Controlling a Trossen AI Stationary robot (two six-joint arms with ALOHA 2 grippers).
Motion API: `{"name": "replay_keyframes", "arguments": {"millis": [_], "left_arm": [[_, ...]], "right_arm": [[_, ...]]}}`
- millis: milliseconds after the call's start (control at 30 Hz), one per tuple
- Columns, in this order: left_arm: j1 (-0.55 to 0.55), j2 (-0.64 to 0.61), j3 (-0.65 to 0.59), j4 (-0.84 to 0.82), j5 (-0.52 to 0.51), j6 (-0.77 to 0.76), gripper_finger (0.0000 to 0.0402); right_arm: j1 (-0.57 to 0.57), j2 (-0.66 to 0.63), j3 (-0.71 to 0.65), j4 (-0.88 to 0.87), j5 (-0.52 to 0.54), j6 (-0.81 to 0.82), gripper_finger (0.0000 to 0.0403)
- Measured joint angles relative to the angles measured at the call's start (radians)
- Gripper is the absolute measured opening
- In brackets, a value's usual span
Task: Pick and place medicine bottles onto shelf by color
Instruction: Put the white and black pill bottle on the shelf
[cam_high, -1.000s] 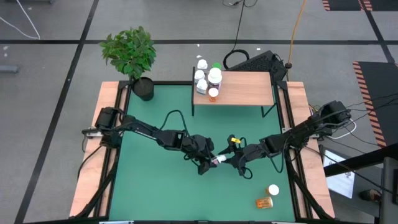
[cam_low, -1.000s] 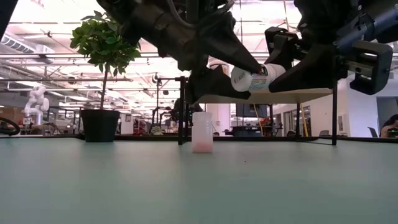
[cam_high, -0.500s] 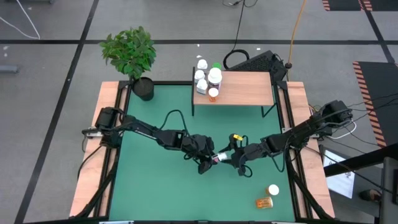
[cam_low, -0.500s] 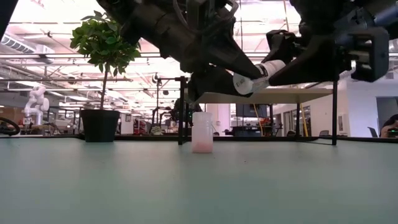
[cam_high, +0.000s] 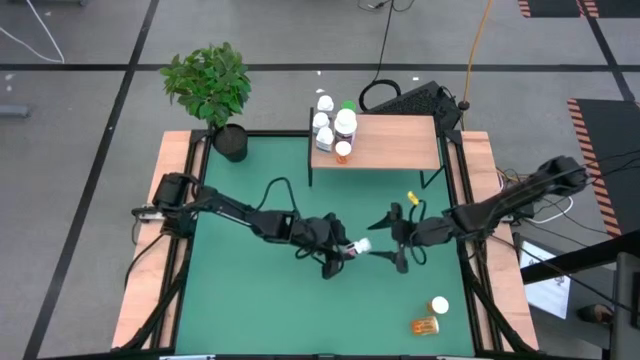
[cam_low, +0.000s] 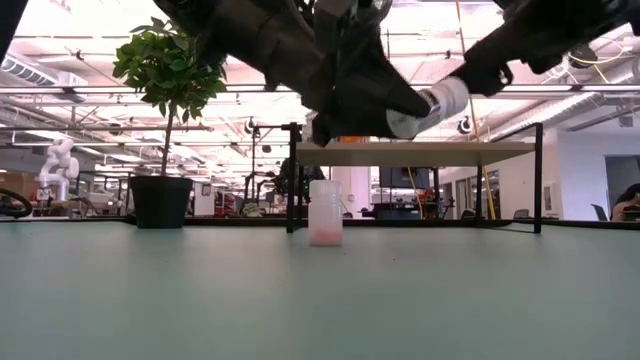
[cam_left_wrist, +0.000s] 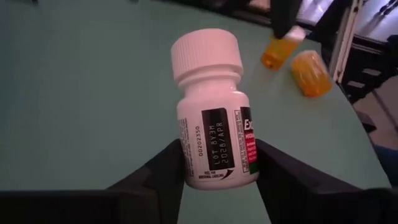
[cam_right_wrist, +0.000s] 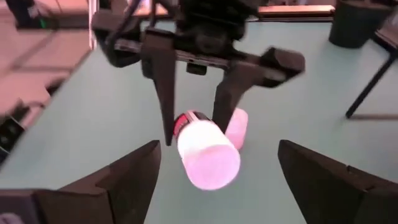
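Note:
My left gripper (cam_high: 340, 250) is shut on a white medicine bottle (cam_left_wrist: 214, 124) with a printed label, held above the middle of the green mat (cam_high: 250, 300). The bottle's cap (cam_high: 364, 244) points at my right gripper (cam_high: 392, 242). That gripper stands open a little toward the table's right and touches nothing. Another white bottle (cam_low: 325, 212) stands on its base on the mat below. The wooden shelf (cam_high: 390, 142) at the far edge carries several bottles (cam_high: 335, 125) at its left end. My left gripper pinches the bottle's labelled lower body (cam_left_wrist: 214, 171), near its base, between its two fingers (cam_left_wrist: 165, 177). The fingers come from the table's left, slanting a little downward. The bottle is lifted clear of the mat. It lies nearly level, with its cap end (cam_low: 445, 98) tipped up toward the table's right.
Two amber bottles are near the table's near right corner, one lying (cam_high: 425, 325) and one standing with a white cap (cam_high: 439, 304). A potted plant (cam_high: 212, 85) stands at the far left corner. The shelf's black legs (cam_low: 538, 180) stand on the mat's far edge.
My right gripper has opened and let go of the bottle's cap end. It has rolled and drawn back toward the table's right edge and upward. My left gripper has kept its place and its hold while rolling slightly. The bottle's cap end is now tipped up.

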Motion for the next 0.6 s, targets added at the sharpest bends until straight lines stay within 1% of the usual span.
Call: {"name": "replay_keyframes", "arguments": {"millis": [100, 200, 267, 333, 433, 467, 533, 600], "left_arm": [[-0.006, 0.0, 0.0, 0.043, -0.032, 0.047, 0.0177], [-0.013, 0.0, 0.0, 0.077, -0.06, 0.078, 0.0164], [-0.015, 0.0, 0.0, 0.096, -0.089, 0.095, 0.0157], [-0.018, 0.0, 0.0, 0.112, -0.126, 0.105, 0.0158], [-0.019, 0.0, 0.0, 0.144, -0.169, 0.11, 0.0171], [-0.019, 0.0, 0.0, 0.155, -0.176, 0.11, 0.0174], [-0.018, 0.0, 0.0, 0.177, -0.189, 0.12, 0.0178], [-0.018, 0.0, 0.0, 0.202, -0.203, 0.136, 0.0177]], "right_arm": [[0.0, -0.047, -0.061, 0.054, 0.005, 0.07, 0.0316], [0.0, -0.083, -0.145, 0.176, 0.039, 0.125, 0.0316], [0.0, -0.087, -0.227, 0.357, 0.055, 0.157, 0.0315], [0.0, -0.07, -0.322, 0.602, 0.055, 0.179, 0.0315], [0.001, -0.018, -0.446, 0.923, 0.055, 0.2, 0.0315], [0.001, 0.001, -0.475, 0.995, 0.056, 0.205, 0.0315], [0.001, 0.038, -0.498, 1.08, 0.057, 0.207, 0.0315], [0.001, 0.065, -0.493, 1.1, 0.055, 0.205, 0.0315]]}}
